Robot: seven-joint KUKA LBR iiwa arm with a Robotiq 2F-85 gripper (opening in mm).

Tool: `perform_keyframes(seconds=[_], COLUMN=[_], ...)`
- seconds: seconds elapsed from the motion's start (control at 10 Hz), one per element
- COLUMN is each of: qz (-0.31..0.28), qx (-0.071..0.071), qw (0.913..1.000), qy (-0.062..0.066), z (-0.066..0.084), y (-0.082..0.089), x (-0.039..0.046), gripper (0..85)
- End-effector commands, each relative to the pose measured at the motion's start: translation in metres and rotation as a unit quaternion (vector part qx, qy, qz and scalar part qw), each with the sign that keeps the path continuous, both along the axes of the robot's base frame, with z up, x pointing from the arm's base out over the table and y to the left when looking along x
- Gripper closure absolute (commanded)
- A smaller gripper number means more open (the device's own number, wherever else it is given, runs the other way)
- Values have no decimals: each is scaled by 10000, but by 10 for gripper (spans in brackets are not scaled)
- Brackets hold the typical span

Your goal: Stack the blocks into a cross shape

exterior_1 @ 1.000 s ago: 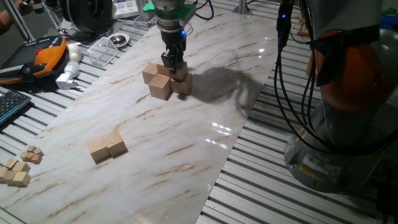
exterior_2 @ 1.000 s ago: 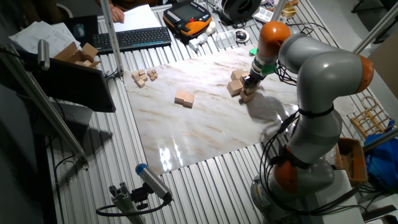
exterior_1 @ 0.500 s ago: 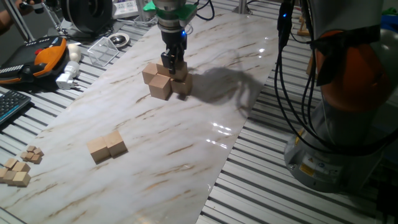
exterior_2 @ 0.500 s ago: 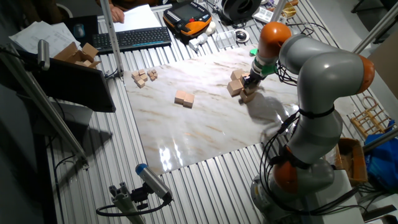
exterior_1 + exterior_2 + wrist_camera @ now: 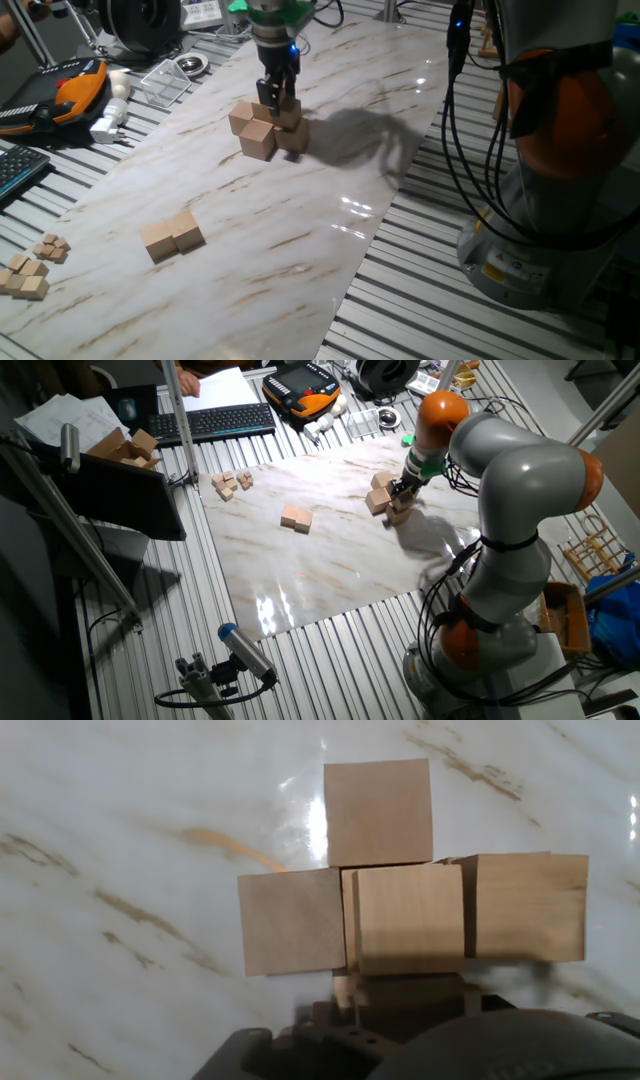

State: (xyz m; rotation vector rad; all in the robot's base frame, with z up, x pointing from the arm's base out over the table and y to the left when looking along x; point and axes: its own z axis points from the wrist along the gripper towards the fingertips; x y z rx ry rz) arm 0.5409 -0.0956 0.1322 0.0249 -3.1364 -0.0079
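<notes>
Several tan wooden blocks (image 5: 262, 130) sit bunched together on the marble slab (image 5: 300, 230) at the far end. They also show in the other fixed view (image 5: 383, 498). In the hand view a centre block (image 5: 405, 918) has a block above (image 5: 377, 812), one to the left (image 5: 290, 920) and one to the right (image 5: 520, 905); the near side is hidden by the hand. My gripper (image 5: 278, 98) is still around the cluster's top block, with fingers spread about a block's width and nothing held. Two more blocks (image 5: 172, 237) lie side by side near the slab's front left.
A cluster of tiny wooden cubes (image 5: 30, 270) lies on the slab at the left edge. An orange pendant (image 5: 70, 85), a keyboard (image 5: 15, 170) and a clear plastic box (image 5: 165, 80) stand at the back left. The robot base (image 5: 560, 150) and cables (image 5: 460, 120) are on the right.
My gripper has risen slightly. The blocks have not moved.
</notes>
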Motion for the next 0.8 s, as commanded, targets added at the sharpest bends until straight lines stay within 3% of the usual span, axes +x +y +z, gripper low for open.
perform_keyframes(seconds=[0.0,0.2,0.4,0.5,0.7], qz=[-15,-54,199,405,795], qx=[-18,-72,-107,-116,-352], qw=[10000,9999,9997,9990,9958], qy=[57,79,80,167,280], z=[104,255,331,393,548], y=[27,138,26,-128,-408], x=[17,49,122,184,270], gripper=[170,170,170,340,680])
